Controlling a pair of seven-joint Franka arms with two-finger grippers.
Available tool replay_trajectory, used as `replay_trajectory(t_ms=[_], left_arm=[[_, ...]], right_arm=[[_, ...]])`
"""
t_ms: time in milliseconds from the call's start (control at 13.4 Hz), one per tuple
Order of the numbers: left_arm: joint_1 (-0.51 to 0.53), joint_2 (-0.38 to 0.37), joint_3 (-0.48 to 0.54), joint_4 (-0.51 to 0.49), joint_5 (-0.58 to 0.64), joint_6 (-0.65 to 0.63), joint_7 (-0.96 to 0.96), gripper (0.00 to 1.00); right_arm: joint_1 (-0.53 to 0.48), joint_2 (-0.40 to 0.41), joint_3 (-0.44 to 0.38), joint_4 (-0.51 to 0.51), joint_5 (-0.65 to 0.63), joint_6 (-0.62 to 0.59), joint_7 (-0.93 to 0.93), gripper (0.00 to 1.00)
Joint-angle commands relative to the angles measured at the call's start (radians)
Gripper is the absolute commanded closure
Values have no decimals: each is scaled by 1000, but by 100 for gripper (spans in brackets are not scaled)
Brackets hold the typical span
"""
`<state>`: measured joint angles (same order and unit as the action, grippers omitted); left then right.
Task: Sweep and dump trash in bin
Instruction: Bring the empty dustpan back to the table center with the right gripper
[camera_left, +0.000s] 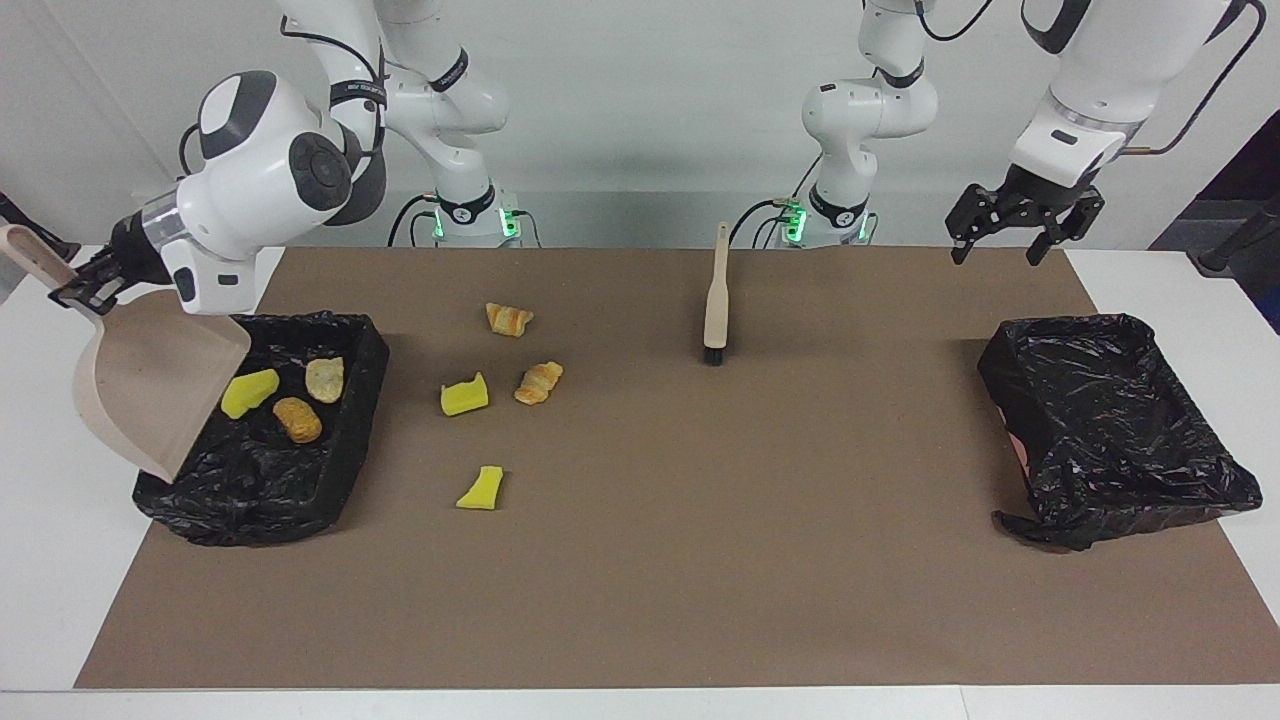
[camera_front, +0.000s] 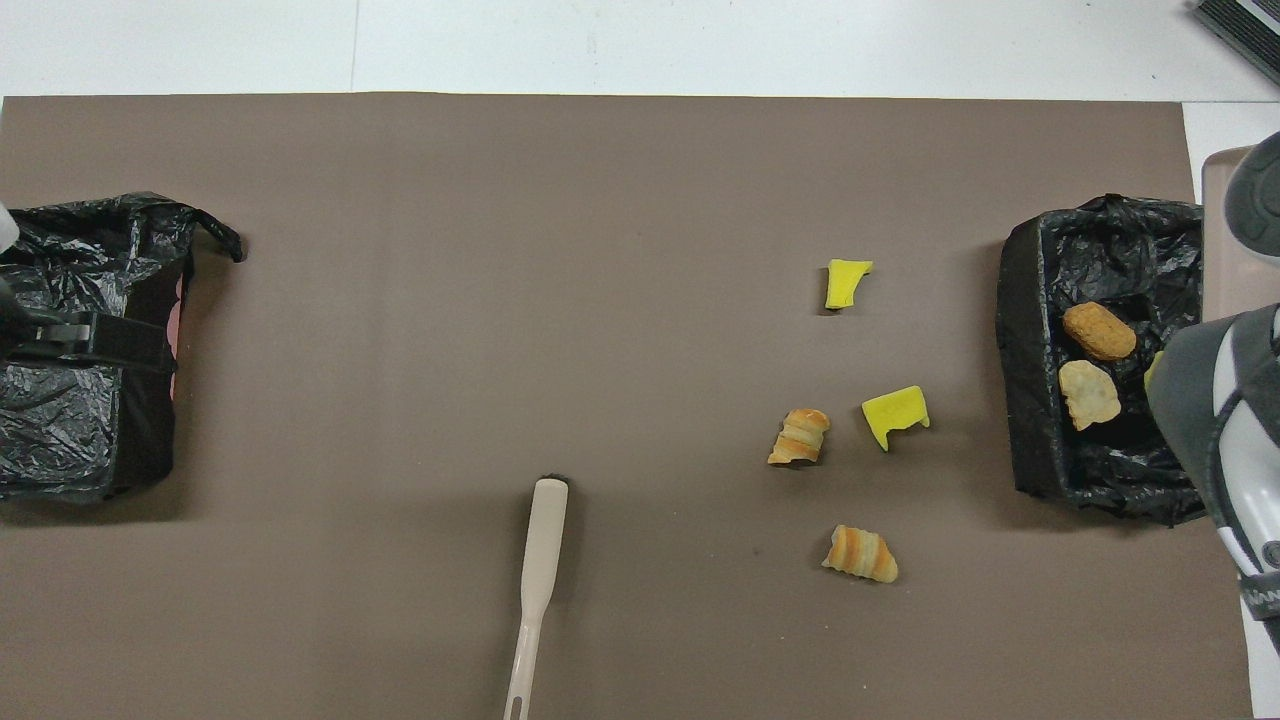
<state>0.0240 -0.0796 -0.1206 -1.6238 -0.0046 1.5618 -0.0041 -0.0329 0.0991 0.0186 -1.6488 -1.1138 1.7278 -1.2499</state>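
1. Counted seven bits of trash: three yellow chunks and four golden-brown bread pieces.
2. Found three of them in the filled bin at the right arm's end of the table: one yellow chunk, one pale bread piece and one brown bread piece.
3. Found the other four loose on the mat beside that bin: two croissants and two yellow chunks, the first croissant nearest to the robots.
4. Counted two bins, both lined with black bags; saw nothing in the second bin, at the left arm's end.
5. Counted one beige dustpan, tilted with its lip down at the filled bin's outer rim; could not tell whether touching.
6. Saw the right gripper clamped on the dustpan's handle.
7. Saw the left gripper raised over the left arm's end of the table, fingers spread wide, holding nothing.
8. Counted one brush, lying on the mat near the robots, bristles pointing away from them.
9. Noted a brown mat over a white table, with a plain pale wall at the robots' backs.
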Motion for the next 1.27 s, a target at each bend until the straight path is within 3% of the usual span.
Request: replay_trajectory(t_ms=[0,374,672,822,1195], left_arm=[[8,0,-11,7,12,-17,3,0],[10,-11,-10,27,6,-49,1,0],[10,-25,-13,16,6,-46,3,0],[17,-25,-10,15,6,-48,3,0],[14,-26,-10,15,6,-49,3,0]], right_arm=[[-2,7,3,33,104,-11,1,100],[24,42,15,90,267,-2,79,100],[28,48,18,90,530,10,174,100],[94,50,20,84,597,-1,408,100],[237,143,26,98,794,12,921,100]])
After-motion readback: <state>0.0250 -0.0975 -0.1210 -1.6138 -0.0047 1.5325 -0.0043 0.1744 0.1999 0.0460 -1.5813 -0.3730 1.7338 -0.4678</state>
